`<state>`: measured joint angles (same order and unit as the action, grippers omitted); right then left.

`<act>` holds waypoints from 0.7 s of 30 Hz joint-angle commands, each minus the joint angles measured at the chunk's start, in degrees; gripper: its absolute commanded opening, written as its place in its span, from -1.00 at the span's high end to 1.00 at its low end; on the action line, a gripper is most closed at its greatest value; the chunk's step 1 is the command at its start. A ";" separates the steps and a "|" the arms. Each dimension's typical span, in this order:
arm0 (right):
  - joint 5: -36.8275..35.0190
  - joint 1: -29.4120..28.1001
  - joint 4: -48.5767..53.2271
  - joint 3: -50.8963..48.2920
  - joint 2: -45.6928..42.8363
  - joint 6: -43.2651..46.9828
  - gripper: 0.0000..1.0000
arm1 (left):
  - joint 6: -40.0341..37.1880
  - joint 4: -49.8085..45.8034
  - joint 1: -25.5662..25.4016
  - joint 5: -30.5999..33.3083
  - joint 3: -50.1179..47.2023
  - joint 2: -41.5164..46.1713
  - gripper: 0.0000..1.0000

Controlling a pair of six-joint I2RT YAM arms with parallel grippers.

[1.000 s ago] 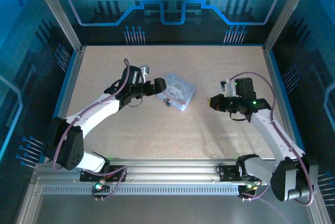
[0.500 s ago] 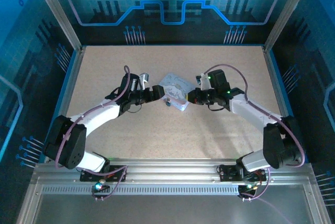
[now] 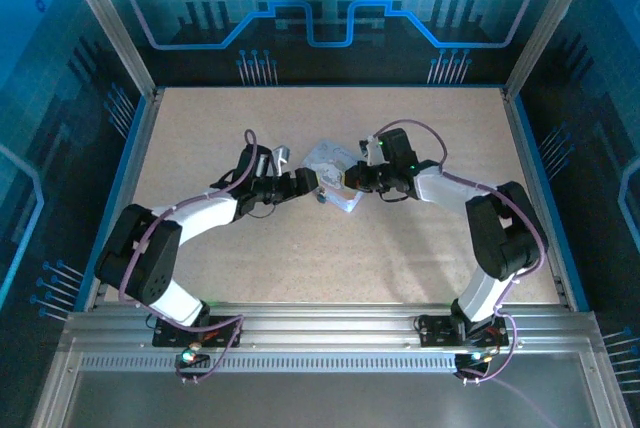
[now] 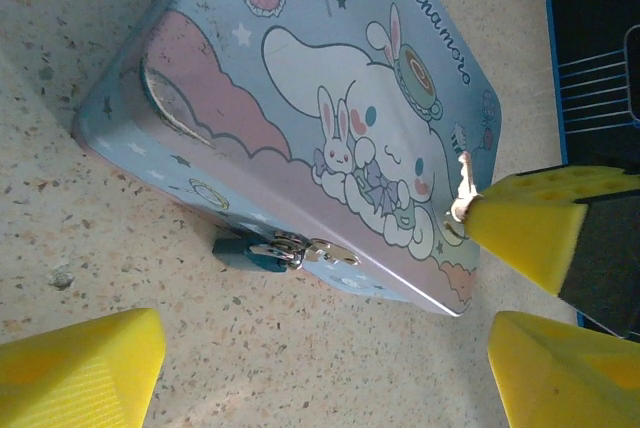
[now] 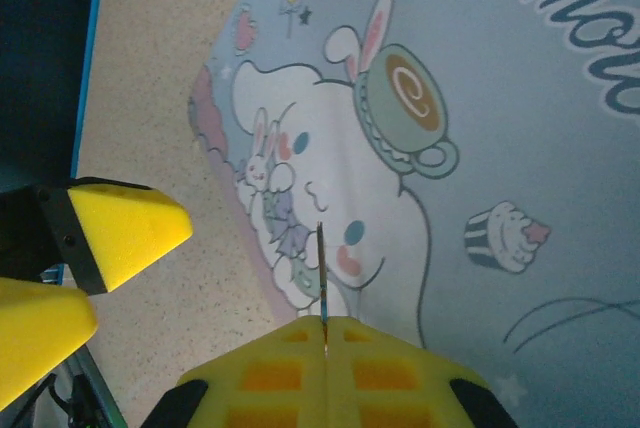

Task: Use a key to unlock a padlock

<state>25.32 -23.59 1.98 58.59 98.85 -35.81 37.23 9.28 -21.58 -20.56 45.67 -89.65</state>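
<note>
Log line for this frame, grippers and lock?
left gripper open, facing tin box front | right gripper shut on key, over tin box lid | padlock on clasp, key not inserted

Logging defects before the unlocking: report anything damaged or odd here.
The tin box has a curved dent in its lid near one corner, and the print looks scuffed there. The padlock hangs at the latch and looks fine.

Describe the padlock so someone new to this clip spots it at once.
Find the pastel cartoon-rabbit tin box on the speckled table. Low on its side wall sits a shiny metal clasp, and the padlock sits against it. It is a small dark teal block, unlike the pale tin.
</note>
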 commanded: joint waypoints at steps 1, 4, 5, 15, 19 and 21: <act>-1.79 -0.40 -0.83 1.24 1.26 0.57 0.98 | 0.97 3.12 0.31 -2.54 -0.19 -1.79 -0.69; -2.35 -0.31 -0.04 0.87 1.60 1.13 0.98 | 1.31 4.30 0.29 -3.12 -0.11 -3.08 -0.68; -2.60 -0.31 0.54 0.90 1.69 1.59 0.99 | 1.43 4.79 0.31 -3.32 -0.06 -3.55 -0.66; -3.70 -0.28 3.31 -0.02 1.50 3.56 0.98 | 4.30 12.08 0.24 -4.66 -0.82 -8.42 -0.56; -3.71 -0.29 3.04 -0.78 1.44 3.56 0.99 | 5.69 14.71 0.05 -5.60 -0.83 -10.97 -0.49; -3.70 -0.30 2.54 -1.33 1.28 3.47 0.99 | 6.16 15.63 -0.21 -5.77 -0.70 -11.82 -0.48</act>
<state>23.81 -23.59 1.65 58.72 99.15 -33.36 42.06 21.39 -21.58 -24.45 45.52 -100.16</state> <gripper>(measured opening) 0.051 0.741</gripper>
